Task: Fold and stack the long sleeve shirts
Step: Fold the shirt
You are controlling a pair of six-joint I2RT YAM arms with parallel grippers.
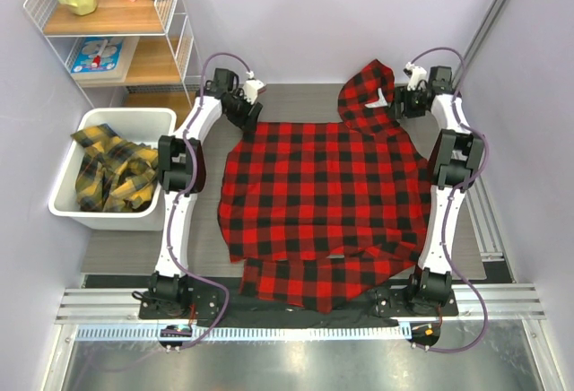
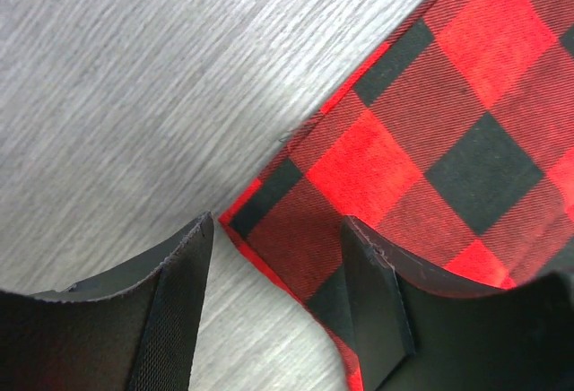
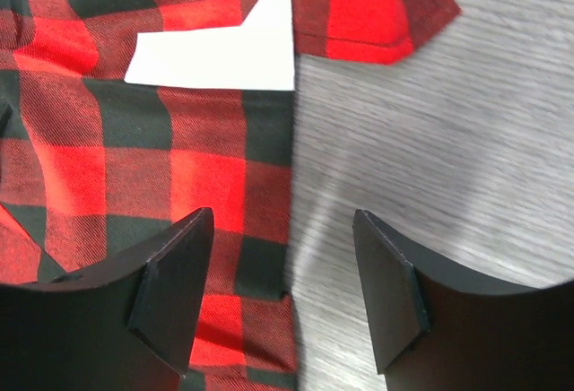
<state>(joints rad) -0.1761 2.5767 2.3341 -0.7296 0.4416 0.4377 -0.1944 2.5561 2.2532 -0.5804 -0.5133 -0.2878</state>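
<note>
You are seeing the soft red-and-black checked flannel shirt (image 1: 323, 185) lying flat, running left-to-right, collar end unclear | left jaws gaping over its corner | right jaws gaping, empty

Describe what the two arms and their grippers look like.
Both the left arm and right arm have slim white links, black joint housings and black bases, with purple cables looping alongside. The left gripper and right gripper each carry two matte black, wedge-shaped fingers.
</note>
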